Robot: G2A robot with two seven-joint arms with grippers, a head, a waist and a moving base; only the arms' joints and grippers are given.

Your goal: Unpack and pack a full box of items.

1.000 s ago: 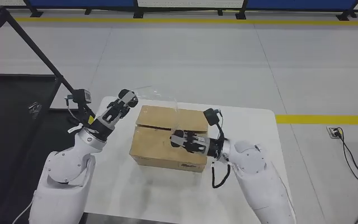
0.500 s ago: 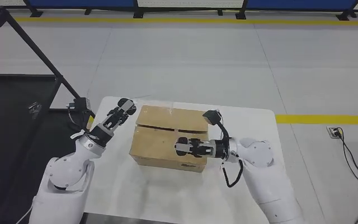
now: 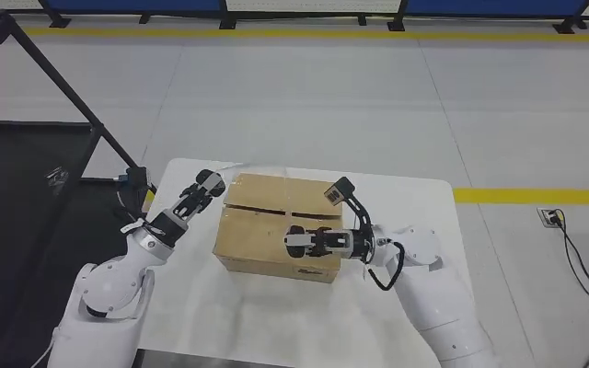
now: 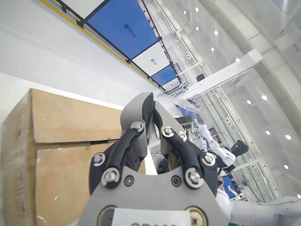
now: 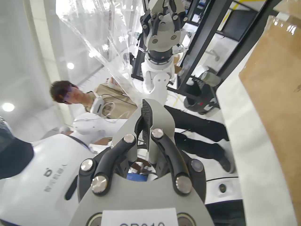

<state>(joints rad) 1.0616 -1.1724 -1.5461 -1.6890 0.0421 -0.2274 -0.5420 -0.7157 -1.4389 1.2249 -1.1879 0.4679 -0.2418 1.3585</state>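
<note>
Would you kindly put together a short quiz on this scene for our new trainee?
1. True or false: the top flaps of the cardboard box stand wide open.
2. What does the left end effector pinch? A) clear film B) a bottle C) nothing
3. Fill in: the film's other end is held by the ____ end effector.

Key
1: false, the flaps lie shut.
2: A.
3: right; the right end effector is shut on it.
</note>
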